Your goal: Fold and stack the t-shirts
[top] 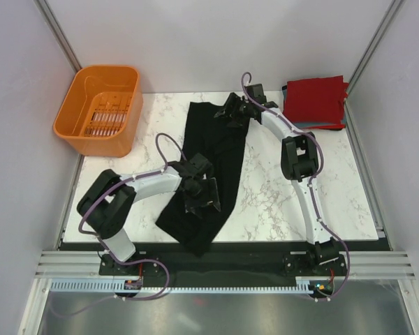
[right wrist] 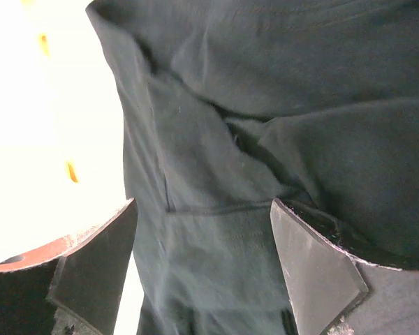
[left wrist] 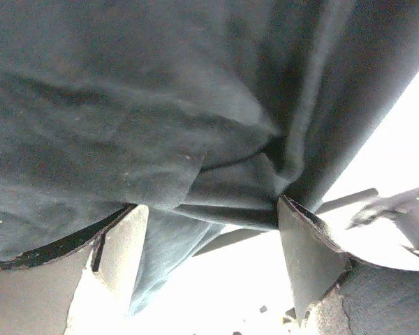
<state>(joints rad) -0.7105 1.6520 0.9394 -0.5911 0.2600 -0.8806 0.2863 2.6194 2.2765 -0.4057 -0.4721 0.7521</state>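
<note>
Overhead, black t-shirt (top: 211, 143) partly hidden beneath left gripper (top: 201, 197) and right gripper (top: 232, 112).

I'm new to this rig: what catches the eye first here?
The long black shirt stands out, stretched in a strip down the middle of the table, with the left gripper at its near end and the right gripper at its far end. Then the orange basket far left and the red shirt folded at far right.

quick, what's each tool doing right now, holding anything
left tool: open, fingers spread wide at the black t-shirt, nothing clamped
right tool: open, fingers apart over the same shirt
</note>
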